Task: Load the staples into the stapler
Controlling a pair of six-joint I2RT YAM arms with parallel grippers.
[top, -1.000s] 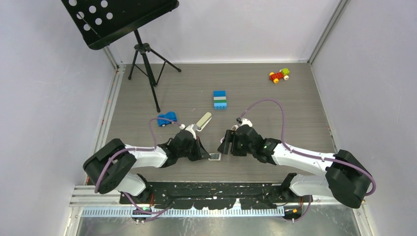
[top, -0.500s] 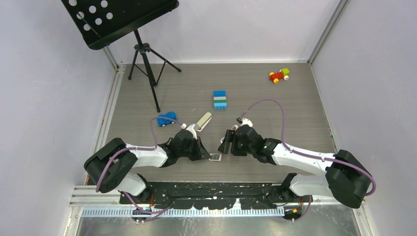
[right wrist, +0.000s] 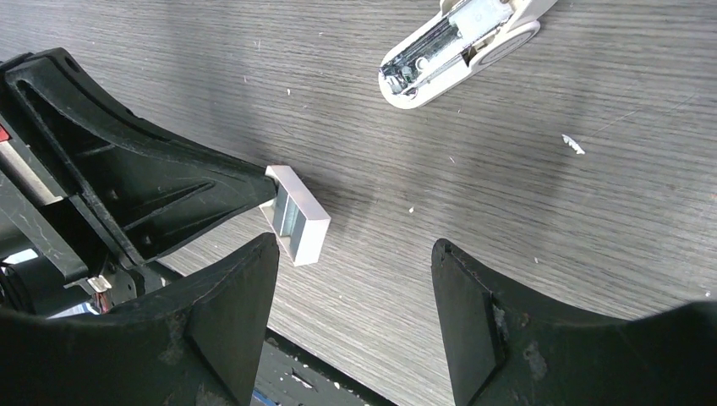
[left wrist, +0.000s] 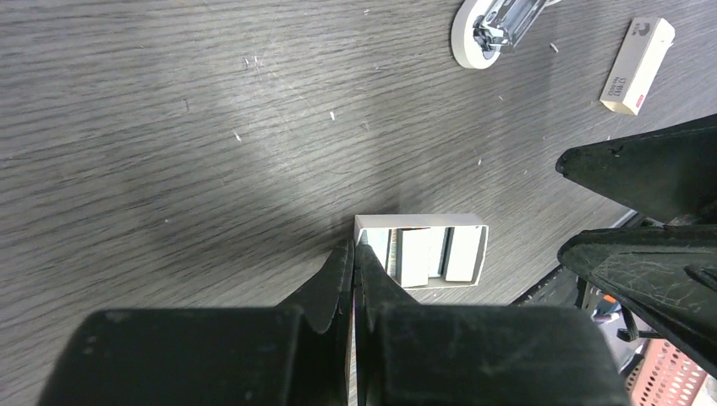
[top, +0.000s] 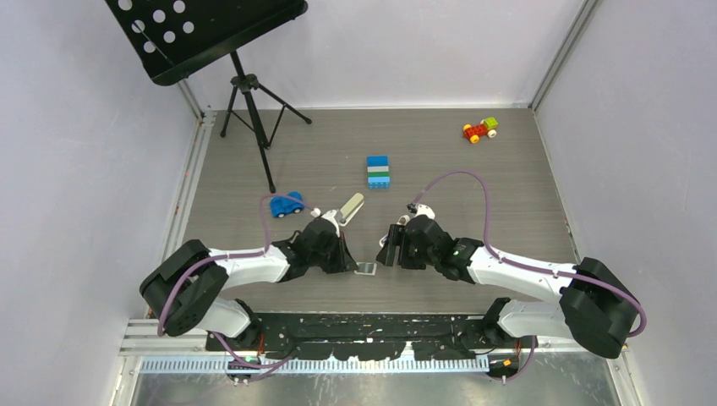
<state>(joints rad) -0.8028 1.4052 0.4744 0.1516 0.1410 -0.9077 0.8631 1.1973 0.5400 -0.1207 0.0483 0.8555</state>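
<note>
Staples [left wrist: 416, 256] sat in a white tray [left wrist: 420, 222]; my left gripper [left wrist: 354, 254] was closed against its wall, right gripper [right wrist: 353, 249] open; box [left wrist: 636, 55] print unreadable.

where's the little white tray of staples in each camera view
top external: staple tray low centre, below the stapler
left wrist: staple tray just right of centre
right wrist: staple tray left of centre
shared landmark: stapler, above the tray in every picture
</note>
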